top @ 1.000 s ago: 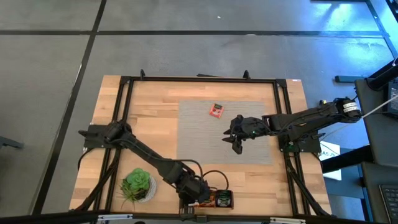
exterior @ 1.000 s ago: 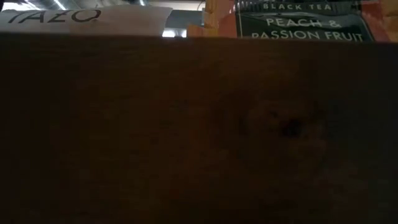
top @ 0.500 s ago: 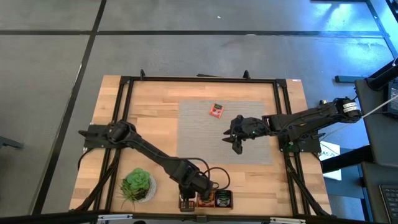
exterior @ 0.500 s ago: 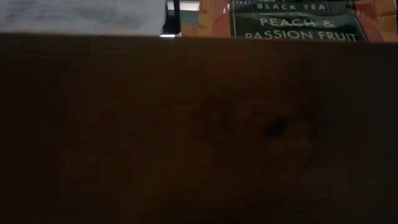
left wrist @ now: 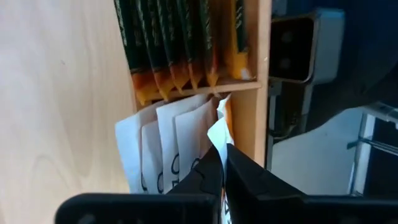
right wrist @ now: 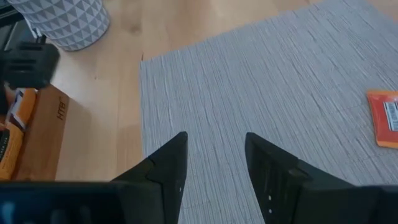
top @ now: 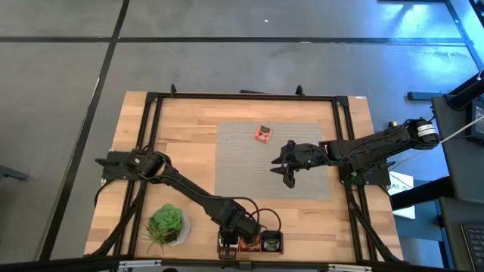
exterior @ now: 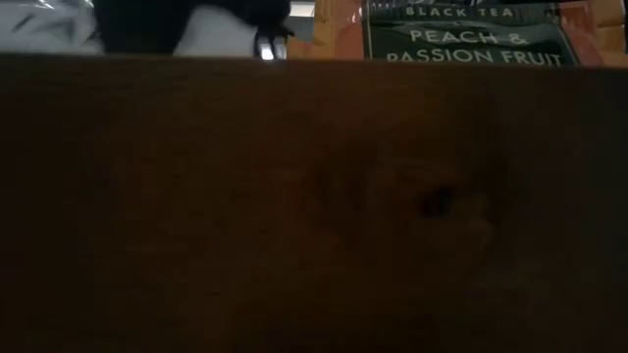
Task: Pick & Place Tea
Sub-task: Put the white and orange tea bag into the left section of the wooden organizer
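The left tool is closed on the corner of a white tea sachet in the wooden tea box at the near edge of the bench, where a second ago it was held a little higher over the box, so the picking is judged to have begun. The right tool is kept open and empty above the grey mat, and nothing has changed there. One orange sachet is counted on the mat, about five white sachets and some six dark ones are seen in the box, and one potted plant stands near it.
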